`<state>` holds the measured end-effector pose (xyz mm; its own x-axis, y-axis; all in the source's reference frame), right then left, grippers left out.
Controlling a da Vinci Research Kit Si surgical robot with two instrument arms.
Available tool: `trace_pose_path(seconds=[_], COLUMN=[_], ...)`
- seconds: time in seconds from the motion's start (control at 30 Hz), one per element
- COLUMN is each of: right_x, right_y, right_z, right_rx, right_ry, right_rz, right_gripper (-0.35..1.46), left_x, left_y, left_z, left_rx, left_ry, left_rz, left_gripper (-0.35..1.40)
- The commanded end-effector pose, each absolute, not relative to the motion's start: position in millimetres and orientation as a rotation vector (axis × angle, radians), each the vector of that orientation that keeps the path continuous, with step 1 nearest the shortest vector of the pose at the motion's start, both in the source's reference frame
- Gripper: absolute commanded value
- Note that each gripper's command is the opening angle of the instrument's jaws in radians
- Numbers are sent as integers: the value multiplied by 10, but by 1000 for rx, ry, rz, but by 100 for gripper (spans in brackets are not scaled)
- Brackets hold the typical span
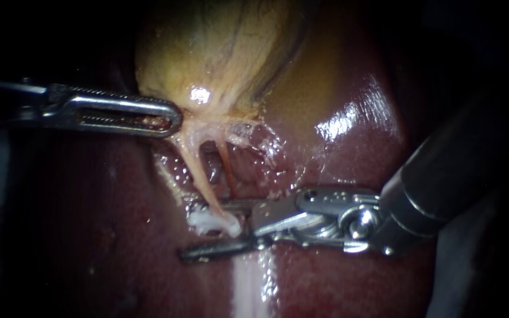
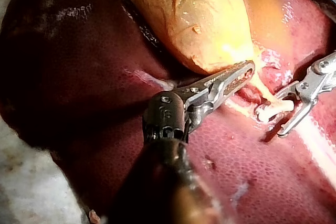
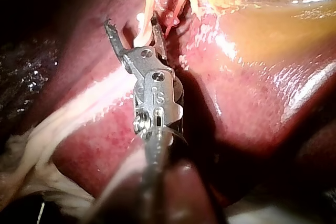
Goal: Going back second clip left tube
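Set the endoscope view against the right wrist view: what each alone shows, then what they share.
Endoscope view only: the left instrument, its tip at the narrow end of the gallbladder. Right wrist view only: frayed pale tissue at the edge of the liver, beside the shaft of the right instrument. Both: that instrument's jaws open astride the left tube, gallbladder and liver; the white clip is clear only in the endoscope view.

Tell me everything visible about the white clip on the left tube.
The white clip is a small, glossy, plastic-looking piece closed across the pale left tube, crosswise to it, away from the gallbladder and over the liver. It lies between the open jaws of the end effector of the right instrument, one jaw on each side; whether either touches it cannot be told.
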<state>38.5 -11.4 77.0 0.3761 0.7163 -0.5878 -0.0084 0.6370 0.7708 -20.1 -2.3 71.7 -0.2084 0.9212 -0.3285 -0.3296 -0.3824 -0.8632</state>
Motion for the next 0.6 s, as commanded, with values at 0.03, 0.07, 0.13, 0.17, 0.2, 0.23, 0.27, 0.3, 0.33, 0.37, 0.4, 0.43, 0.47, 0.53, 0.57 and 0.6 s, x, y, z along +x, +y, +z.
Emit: trace_pose_path(seconds=[0.03, 0.07, 0.13, 0.17, 0.2, 0.23, 0.27, 0.3, 0.33, 0.37, 0.4, 0.43, 0.47, 0.53, 0.57, 0.6], right_x=[387, 388, 391, 391, 392, 392, 392, 392, 392, 392, 392, 392, 392, 391, 391, 391], right_y=[-112, -112, -110, -110, -109, -109, -108, -108, -107, -106, -106, -105, -104, -102, -100, -98], right_z=[770, 771, 772, 772, 773, 773, 774, 774, 775, 775, 776, 776, 777, 778, 778, 778], right_rx=[767, 766, 758, 754, 754, 751, 747, 744, 738, 735, 729, 729, 720, 709, 706, 700], right_ry=[1100, 1099, 1105, 1107, 1107, 1109, 1111, 1111, 1112, 1112, 1114, 1114, 1115, 1117, 1116, 1118], right_rz=[528, 529, 514, 509, 509, 504, 499, 502, 499, 501, 498, 498, 498, 500, 503, 501], right_gripper=[49, 49, 49, 49, 49, 49, 49, 49, 49, 49, 49, 49, 49, 49, 49, 49], left_x=[-201, -201, -201, -202, -202, -202, -202, -202, -202, -202, -202, -202, -202, -202, -202, -202], left_y=[-23, -23, -23, -23, -23, -23, -23, -23, -23, -23, -23, -23, -23, -23, -23, -23], left_z=[717, 717, 718, 718, 718, 718, 718, 718, 718, 718, 718, 718, 718, 718, 718, 718], left_rx=[-1101, -1101, -1101, -1101, -1101, -1101, -1101, -1101, -1101, -1101, -1101, -1101, -1101, -1101, -1101, -1101], left_ry=[-824, -824, -823, -823, -823, -823, -823, -823, -823, -823, -823, -823, -823, -823, -823, -823], left_rz=[1740, 1740, 1740, 1740, 1740, 1740, 1740, 1740, 1740, 1740, 1740, 1740, 1740, 1740, 1740, 1740], left_gripper=[-35, -35, -35, -35, -35, -35, -35, -35, -35, -35, -35, -35, -35, -35, -35, -35])
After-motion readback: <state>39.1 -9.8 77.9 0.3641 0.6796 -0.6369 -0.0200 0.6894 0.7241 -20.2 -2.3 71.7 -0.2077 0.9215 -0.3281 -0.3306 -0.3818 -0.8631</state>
